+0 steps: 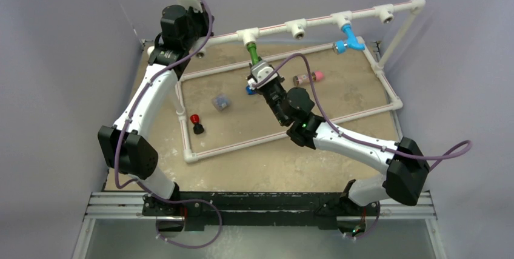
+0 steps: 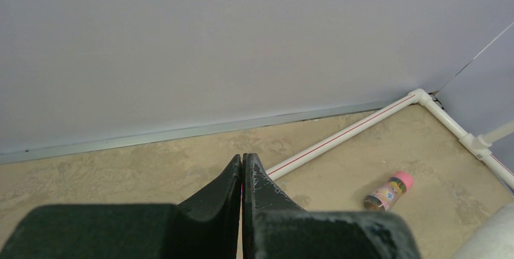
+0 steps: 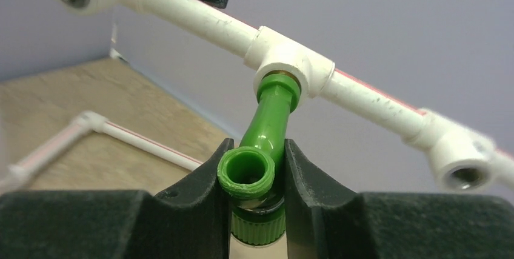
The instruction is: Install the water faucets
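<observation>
The right end effector [image 3: 257, 150] grasps the green faucet [image 3: 271, 113] between its fingers, the faucet's stem in the far pipe's T-fitting [image 3: 295, 62]. The left end effector [image 2: 242, 161] is clenched and empty.

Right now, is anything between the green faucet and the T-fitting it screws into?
Nothing visible. The green faucet already has its inlet end in the mouth of the T-fitting on the raised pipe, with no object between them. The right fingers grip its spout end from both sides, clear of the joint.
</observation>
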